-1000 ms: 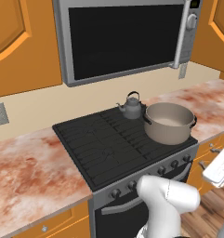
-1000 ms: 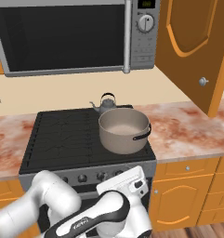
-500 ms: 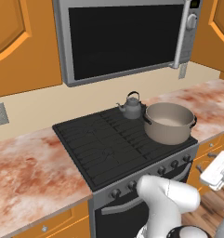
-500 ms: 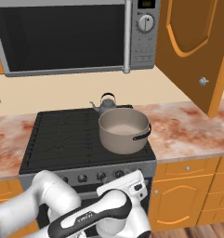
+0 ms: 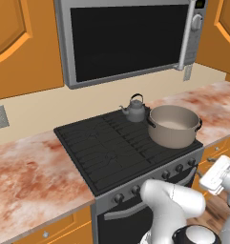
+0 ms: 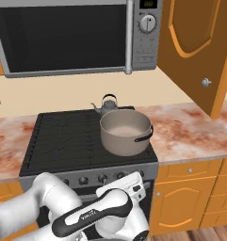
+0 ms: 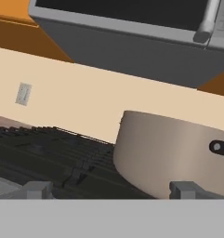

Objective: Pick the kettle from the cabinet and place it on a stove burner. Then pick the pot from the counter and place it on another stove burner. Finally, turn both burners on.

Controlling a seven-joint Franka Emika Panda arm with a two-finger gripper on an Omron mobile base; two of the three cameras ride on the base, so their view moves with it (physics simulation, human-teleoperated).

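The pot (image 5: pixel 173 126) sits on the stove burners (image 5: pixel 107 145) at the right front of the cooktop, right of centre in the left base view; its inside looks bare. The kettle (image 5: pixel 134 109) stands just behind it on the right rear burner, lid on, at the centre of the frame. In the hand view the pot (image 7: pixel 174 151) looms at lower right over the black grates (image 7: pixel 53 158).

Since a second ago, pot and kettle have not shifted; the white hand at the lower right edge of the left base view has sunk slightly lower.

The gripper (image 7: pixel 111 190) has its fingertips (image 7: pixel 36 189) spread wide, holding nothing, low in front of the stove.

The marbled counter (image 6: pixel 190 132) flanks the stove, with a microwave (image 6: pixel 72 37) above and an open cabinet door (image 6: pixel 197 52) at upper right.
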